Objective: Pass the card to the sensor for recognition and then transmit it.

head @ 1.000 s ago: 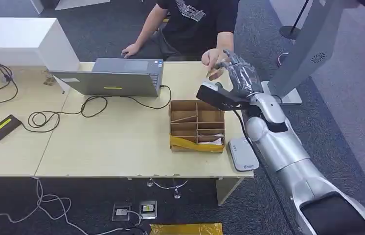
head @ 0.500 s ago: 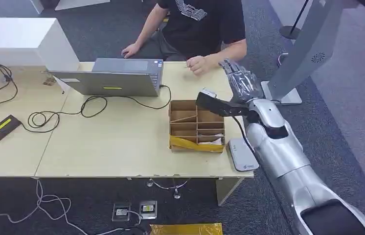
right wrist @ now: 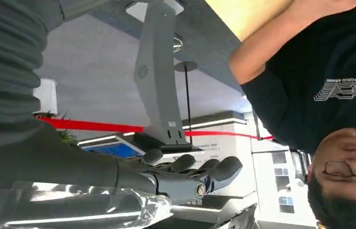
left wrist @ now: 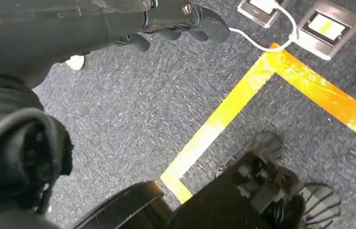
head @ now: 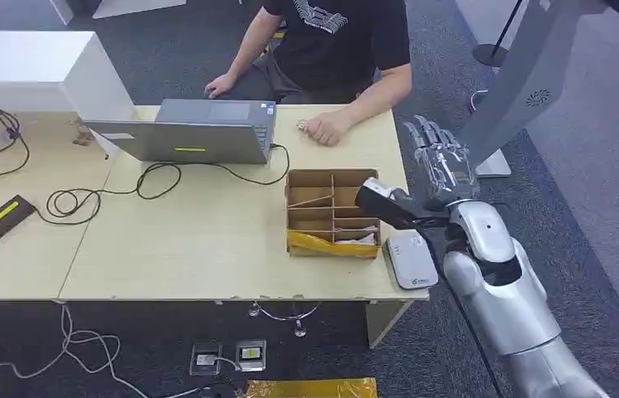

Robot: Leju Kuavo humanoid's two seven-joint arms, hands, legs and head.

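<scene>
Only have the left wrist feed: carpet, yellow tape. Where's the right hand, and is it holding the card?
Observer: The right hand is raised by the right end of the table, fingers apart, holding nothing.
Operator: So where's the card?
Observer: I can't make one out. The person's hand rests closed on the table beside the laptop.
Operator: Sensor?
Observer: Probably the white pad, flat at the table's near right corner, next to the cardboard box.
</scene>
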